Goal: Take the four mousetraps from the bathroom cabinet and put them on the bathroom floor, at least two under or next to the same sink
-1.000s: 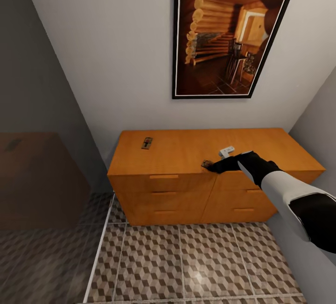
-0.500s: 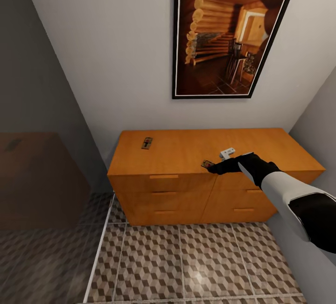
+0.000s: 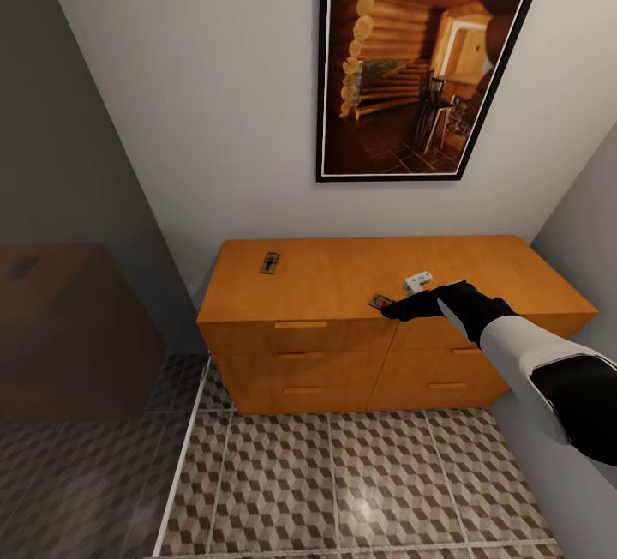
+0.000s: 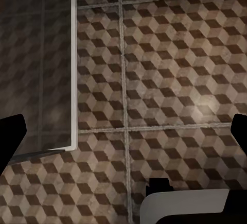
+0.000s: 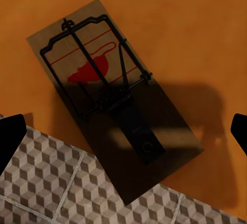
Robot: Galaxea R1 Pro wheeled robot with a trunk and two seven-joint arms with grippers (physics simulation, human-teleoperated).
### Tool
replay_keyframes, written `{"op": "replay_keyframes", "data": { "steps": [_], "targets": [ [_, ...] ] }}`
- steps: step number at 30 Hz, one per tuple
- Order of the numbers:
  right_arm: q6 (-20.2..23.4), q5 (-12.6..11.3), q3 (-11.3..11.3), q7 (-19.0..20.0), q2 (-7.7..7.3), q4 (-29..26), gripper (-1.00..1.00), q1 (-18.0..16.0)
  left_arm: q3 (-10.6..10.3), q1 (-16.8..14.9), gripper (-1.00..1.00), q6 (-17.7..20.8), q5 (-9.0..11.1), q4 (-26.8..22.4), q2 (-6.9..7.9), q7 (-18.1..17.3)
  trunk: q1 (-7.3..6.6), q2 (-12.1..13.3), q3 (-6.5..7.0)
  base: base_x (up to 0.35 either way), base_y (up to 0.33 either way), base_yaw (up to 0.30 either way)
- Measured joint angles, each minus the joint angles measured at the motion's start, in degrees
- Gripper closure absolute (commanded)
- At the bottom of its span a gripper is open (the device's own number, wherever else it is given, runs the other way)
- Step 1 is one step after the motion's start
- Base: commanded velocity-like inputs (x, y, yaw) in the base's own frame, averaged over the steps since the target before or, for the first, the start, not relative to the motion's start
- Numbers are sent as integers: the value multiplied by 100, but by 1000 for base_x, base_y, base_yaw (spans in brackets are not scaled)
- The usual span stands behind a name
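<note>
Two mousetraps lie on top of the orange-brown cabinet. One mousetrap sits toward the back left. The other mousetrap lies at the front edge, and my right gripper hovers just over it. In the right wrist view this mousetrap lies between the open fingertips, untouched, with one corner hanging past the cabinet's front edge. My right gripper is open. My left gripper is open and empty above the cube-patterned bathroom floor. The bathroom sink is out of view.
A small white part of my own wrist shows behind my right hand. A large framed picture hangs above. A glass partition with a white sill stands at the left. Grey wall closes in at the right.
My right gripper has shifted a little, so more of the near mousetrap shows in front of it. Nothing else has moved.
</note>
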Motion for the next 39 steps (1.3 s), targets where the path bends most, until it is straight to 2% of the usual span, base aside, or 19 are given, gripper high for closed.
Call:
{"op": "replay_keyframes", "data": {
  "steps": [11,39],
  "targets": [
    [0,9,1,283,-45,-21,-100,0,0,0,-100,1,0,2,0,-2,0,0,-51,0,0,0],
    [0,8,1,332,-124,-49,-100,-1,0,0,-100,1,0,4,0,0,0,0,-57,0,0,0]
  ]
}}
